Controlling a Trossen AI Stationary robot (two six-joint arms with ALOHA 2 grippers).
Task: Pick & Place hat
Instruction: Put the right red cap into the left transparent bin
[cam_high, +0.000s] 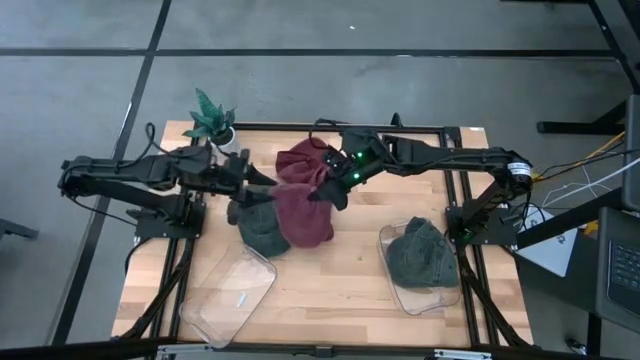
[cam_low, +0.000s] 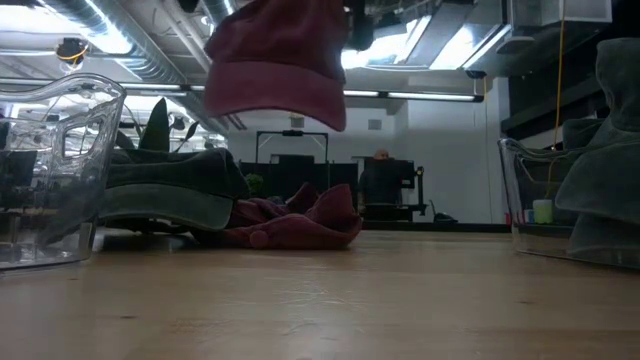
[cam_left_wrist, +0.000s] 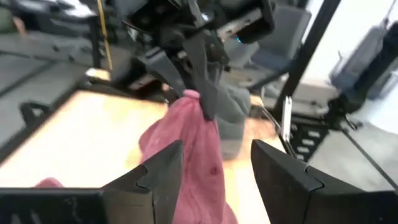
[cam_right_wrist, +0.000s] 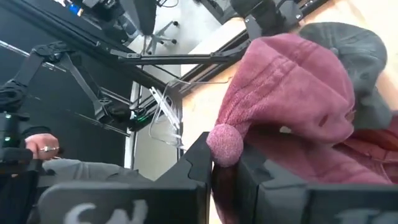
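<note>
above the desk (cam_high: 340, 270) the right fingers (cam_high: 327, 190) pinch the red hat (cam_high: 303, 214) by its top and hold it up in the air. another red hat (cam_high: 303, 158) and a gray hat (cam_high: 260, 228) lie below. the left fingers (cam_high: 268, 180) wait partly open just beside it.

A maroon hat (cam_high: 303, 212), dark green hats (cam_high: 420, 252), clear bins (cam_high: 228, 295), pale wood table (cam_high: 340, 290).
</note>
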